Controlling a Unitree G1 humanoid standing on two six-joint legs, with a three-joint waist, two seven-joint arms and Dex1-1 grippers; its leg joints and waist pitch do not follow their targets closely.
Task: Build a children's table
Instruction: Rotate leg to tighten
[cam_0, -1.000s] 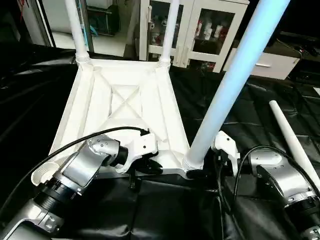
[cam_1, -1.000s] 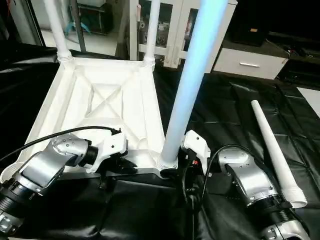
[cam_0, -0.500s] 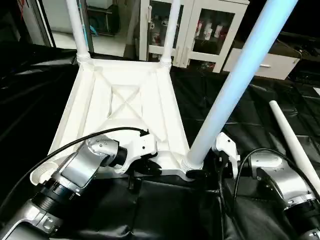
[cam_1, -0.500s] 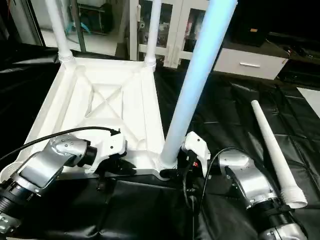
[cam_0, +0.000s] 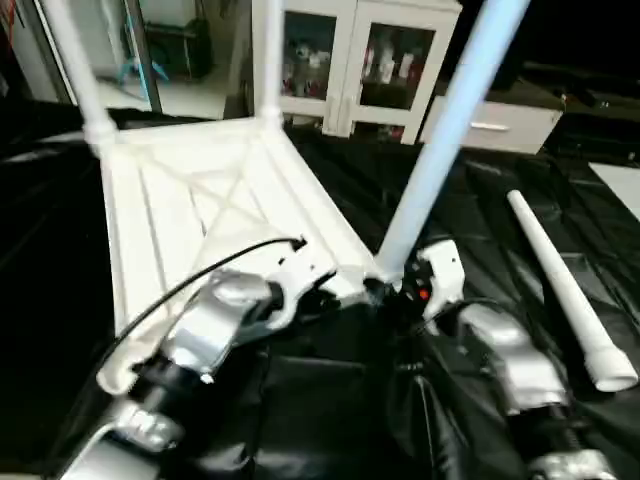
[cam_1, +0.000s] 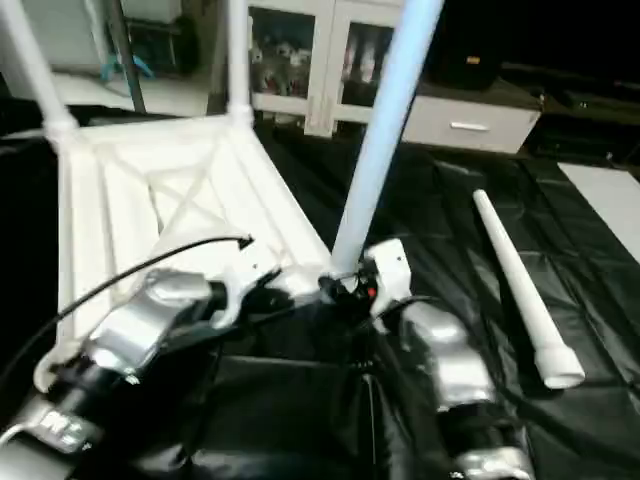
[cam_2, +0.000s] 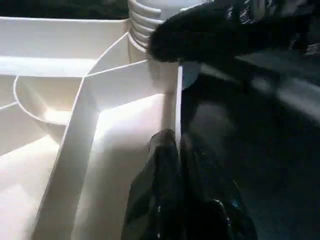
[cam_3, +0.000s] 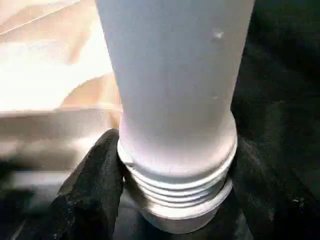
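Observation:
The children's table lies upside down on black cloth, its ribbed white top (cam_0: 190, 200) facing up. Two legs (cam_0: 75, 70) (cam_0: 270, 55) stand in the far corner sockets. A third leg (cam_0: 440, 140) rises, leaning right, from the near right corner socket. My right gripper (cam_3: 177, 170) is shut on this leg's threaded base, with a black finger (cam_3: 95, 175) on each side. My left gripper (cam_2: 177, 145) is shut on the top's thin near rim, just left of that corner. A loose leg (cam_0: 560, 285) lies on the cloth to the right.
A white cabinet with glass doors (cam_0: 350, 60) and a low white drawer unit (cam_0: 490, 125) stand behind the table. Crumpled black cloth (cam_0: 330, 400) covers the floor all around. A black cable (cam_0: 200, 285) loops over my left forearm.
The view has shifted slightly, so the camera has moved, and the table itself has turned on the cloth. Both grippers keep their places at the table's near right corner, and the held leg still leans right.

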